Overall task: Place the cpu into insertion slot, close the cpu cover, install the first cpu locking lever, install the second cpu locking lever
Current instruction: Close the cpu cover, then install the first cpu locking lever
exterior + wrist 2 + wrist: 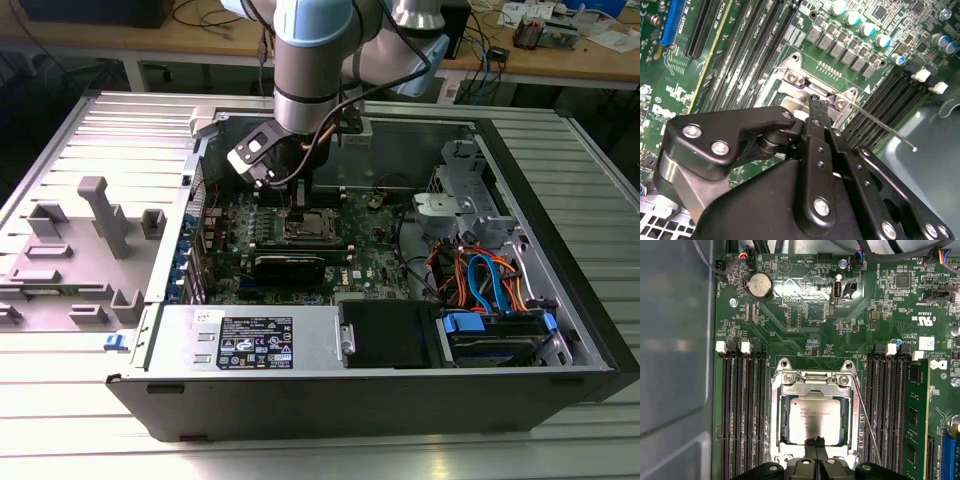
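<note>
While the arm [312, 60] stands nearly upright over the open computer case [400, 385], its wrist is bent so the tool [299, 207] points straight down at the motherboard [375, 245], right over the insertion slot [309, 230]. The case lies on its side on the ribbed metal worktop [560, 440], and the arm drops in from the top of the exterior view.

In the first wrist view the picture is clear: the cpu [812, 417] sits flat in the slot, silvery top up, and the cpu cover [812, 388] lies down around it, framing the chip through its window. The tool [815, 442] has its two black fingers pressed together with nothing between them, and the tips are at the edge of the chip where it meets the frame.

The second wrist view looks from behind the tool [818, 105], its narrow tip down on the silver socket hardware. One locking lever [885, 131], a thin metal rod, slants away from the socket's corner across the memory slots [890, 97]. In the first wrist view that lever [866, 425] runs along the socket's side, between the frame and the neighbouring memory slots [887, 410].
</note>
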`<state>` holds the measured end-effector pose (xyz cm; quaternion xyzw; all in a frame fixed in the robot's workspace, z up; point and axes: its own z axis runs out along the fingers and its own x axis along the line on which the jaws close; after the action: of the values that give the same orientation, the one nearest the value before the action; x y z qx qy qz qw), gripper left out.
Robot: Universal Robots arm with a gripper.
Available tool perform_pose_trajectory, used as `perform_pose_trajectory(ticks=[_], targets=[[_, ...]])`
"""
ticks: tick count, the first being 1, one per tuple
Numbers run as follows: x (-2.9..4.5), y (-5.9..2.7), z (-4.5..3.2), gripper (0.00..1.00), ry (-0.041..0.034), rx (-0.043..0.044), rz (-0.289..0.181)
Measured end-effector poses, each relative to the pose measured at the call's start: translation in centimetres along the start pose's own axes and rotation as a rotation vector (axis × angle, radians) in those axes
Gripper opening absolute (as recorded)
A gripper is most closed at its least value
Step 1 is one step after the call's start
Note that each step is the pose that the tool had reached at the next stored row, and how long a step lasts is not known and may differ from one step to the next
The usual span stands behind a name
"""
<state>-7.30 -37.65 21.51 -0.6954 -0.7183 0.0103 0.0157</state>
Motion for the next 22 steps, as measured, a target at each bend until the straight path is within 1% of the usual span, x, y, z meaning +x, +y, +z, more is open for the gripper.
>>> perform_pose_trajectory(ticks=[4, 7, 22], targets=[[-0.04, 1.45, -0.05, 0.11, 0.0001, 0.0000, 0.000], [-0.06, 1.99, -0.07, 0.11, 0.0000, 0.0000, 0.000], [-0.06, 2.14, -0.08, 0.11, 0.0001, 0.0000, 0.000]])
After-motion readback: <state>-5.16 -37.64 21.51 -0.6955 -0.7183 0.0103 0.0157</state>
